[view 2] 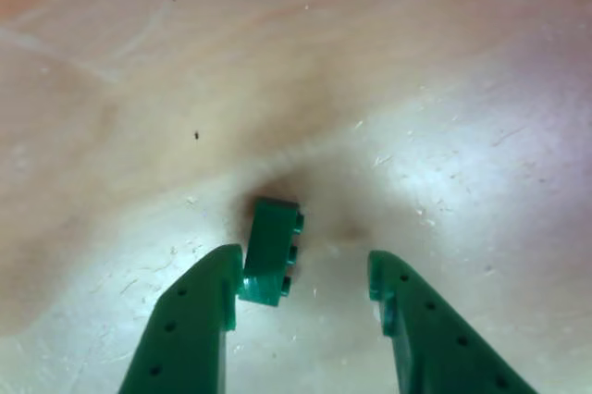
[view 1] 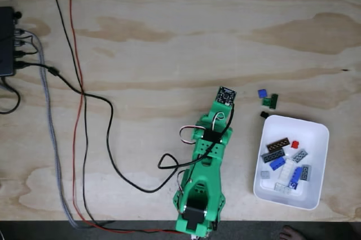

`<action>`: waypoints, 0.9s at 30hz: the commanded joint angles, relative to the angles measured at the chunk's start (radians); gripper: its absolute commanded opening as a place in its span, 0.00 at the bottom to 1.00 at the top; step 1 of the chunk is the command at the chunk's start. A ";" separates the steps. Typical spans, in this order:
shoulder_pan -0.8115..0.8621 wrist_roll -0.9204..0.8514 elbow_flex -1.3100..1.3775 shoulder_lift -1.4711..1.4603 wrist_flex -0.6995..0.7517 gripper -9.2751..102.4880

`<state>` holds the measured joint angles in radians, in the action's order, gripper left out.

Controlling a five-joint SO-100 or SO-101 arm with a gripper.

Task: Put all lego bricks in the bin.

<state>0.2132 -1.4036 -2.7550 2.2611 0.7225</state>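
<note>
Gripper (view 2: 305,274) partly open; green brick (view 2: 272,252) touches its left finger (view 2: 199,311), long axis running near-vertical in frame, studs facing right.

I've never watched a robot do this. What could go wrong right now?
The green brick sits tilted against one finger of the open gripper, so closing may flip or squirt it away. Four bricks lie just outside the bin; a sweep could scatter them.
</note>
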 commanded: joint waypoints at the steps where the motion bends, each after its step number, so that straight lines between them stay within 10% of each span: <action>1: -0.008 -0.002 0.026 -0.063 -0.051 0.20; 12: -0.037 -0.066 0.121 -0.087 -0.005 0.08; 22: -0.515 0.071 0.586 0.264 0.399 0.08; 27: -0.390 -0.006 0.305 0.138 0.083 0.08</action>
<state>-0.2608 -1.3407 -2.3086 2.4528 1.0646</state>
